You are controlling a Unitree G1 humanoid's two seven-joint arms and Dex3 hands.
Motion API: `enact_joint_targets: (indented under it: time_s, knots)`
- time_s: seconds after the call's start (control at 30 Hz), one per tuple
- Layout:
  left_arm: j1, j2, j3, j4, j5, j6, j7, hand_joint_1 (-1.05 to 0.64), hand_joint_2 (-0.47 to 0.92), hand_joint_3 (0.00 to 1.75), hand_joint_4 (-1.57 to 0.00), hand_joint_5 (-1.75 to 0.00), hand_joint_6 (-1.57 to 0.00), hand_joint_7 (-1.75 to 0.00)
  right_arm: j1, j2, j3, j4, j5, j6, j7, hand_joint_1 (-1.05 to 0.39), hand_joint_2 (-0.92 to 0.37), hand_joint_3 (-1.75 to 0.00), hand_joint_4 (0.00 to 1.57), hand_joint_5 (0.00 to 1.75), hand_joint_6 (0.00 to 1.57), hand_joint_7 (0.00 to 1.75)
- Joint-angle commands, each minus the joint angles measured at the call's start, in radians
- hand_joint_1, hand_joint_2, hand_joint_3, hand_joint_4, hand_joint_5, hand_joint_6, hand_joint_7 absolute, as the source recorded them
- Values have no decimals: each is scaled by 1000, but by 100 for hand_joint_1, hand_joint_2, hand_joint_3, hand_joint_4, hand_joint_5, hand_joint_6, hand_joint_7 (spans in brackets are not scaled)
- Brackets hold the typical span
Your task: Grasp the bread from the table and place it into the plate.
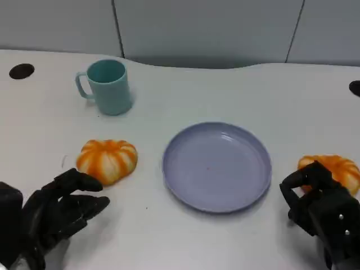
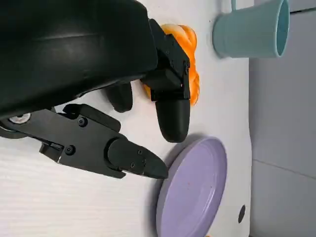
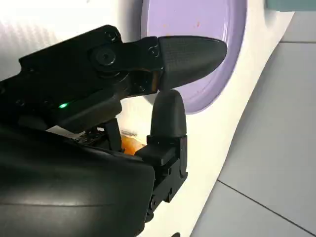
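Left hand: seen at 8 o'clock of the head view, low on the table; fingers are spread apart and nothing is held. Fingertips lie just at the near bread, with the upper finger overlapping its edge in view.
Right hand: seen at 4 o'clock of the head view; fingers are curled over the near-left edge of the far bread. Whether the bun is actually gripped cannot be told; in the right wrist view only a sliver of orange is seen behind the fingers.
Near bread: orange pumpkin-shaped bun, resting on the table at 9 o'clock of the plate, apart from its rim.
Far bread: second orange bun, at 3 o'clock of the plate, near the picture's right edge, partly covered by the right hand.
Plate: lavender, round, raised rim, nothing lying in it; set at table centre. In the left wrist view its rim is seen just beyond the left fingertips.
Mug: teal, upright, handle turned to 9 o'clock; placed at 11 o'clock of the plate, well apart from bread and plate.
Open room: bare white table is noted between mug and plate, and along the near edge between the two hands.
Table holes: one dark hole at 10 o'clock, one at 2 o'clock.
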Motion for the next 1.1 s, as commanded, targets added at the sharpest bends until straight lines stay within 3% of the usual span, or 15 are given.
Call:
enact_joint_targets:
  time_s: [0.03,0.07,0.13,0.2,0.23,0.27,0.3,0.37,0.4,0.5,0.67,0.8,1.03,1.1]
  knots:
    - [26,11,-7,24,39,-36,17,-34,90,0,-51,-168,-48,-146,-3,-4,-2,4,1,-7,-9,-21,-92,-38,61,175,39,162]
    - [40,17,-22,-13,82,-108,37,-34,90,0,-51,-168,-48,-146,-3,-1,-2,5,4,-7,-8,-21,-92,-38,61,175,39,162]
    - [59,38,-55,-72,178,-232,78,-37,90,0,-41,-156,-39,-127,-3,5,-4,0,10,0,-6,-22,-92,-38,61,175,39,162]
    - [64,46,-68,-86,222,-285,100,-38,91,0,-39,-149,-38,-115,-3,8,-5,-2,12,2,-5,-22,-92,-38,60,175,40,163]
    - [58,85,-97,-114,351,-348,179,-38,91,0,-39,-149,-38,-113,-5,8,-4,6,10,-7,-6,-22,-92,-38,60,175,40,163]
    - [45,137,-130,-153,509,-400,271,-46,91,1,-29,-124,-38,-84,-7,9,-2,14,5,-18,-10,-22,-92,-38,60,175,40,163]
    - [36,173,-154,-180,624,-436,339,-55,92,3,-20,-88,-40,-44,-8,9,0,19,2,-27,-13,-22,-92,-38,60,175,40,164]
    - [17,223,-185,-228,771,-439,413,-60,92,3,-18,-65,-43,-19,-9,12,3,19,-5,-24,-20,-21,-92,-39,61,175,39,164]
    - [5,244,-196,-266,821,-411,414,-67,91,2,-8,-48,-35,-9,-10,12,4,23,-8,-23,-21,-22,-92,-38,60,175,39,164]
    - [-17,280,-218,-344,908,-347,405,-75,89,1,-1,-23,-24,-1,-13,10,7,35,-12,-35,-27,-22,-92,-38,60,175,40,163]
    - [-64,330,-267,-397,1002,-265,377,-82,90,1,0,-10,-18,0,-10,17,9,29,-5,-32,-26,-22,-92,-38,59,175,39,163]
    - [-177,356,-337,-329,1053,-209,308,-87,90,0,0,-1,-9,0,-19,14,11,53,-9,-54,-32,-22,-92,-38,61,175,40,164]
    - [-422,310,-488,56,1096,-202,311,-89,92,1,0,0,-5,0,1,23,18,-13,-7,10,-29,-22,-92,-39,57,175,37,161]
    - [-490,280,-526,177,1094,-197,303,-89,91,0,0,0,-4,0,-1,17,19,1,-9,-8,-30,-23,-92,-39,58,175,38,162]
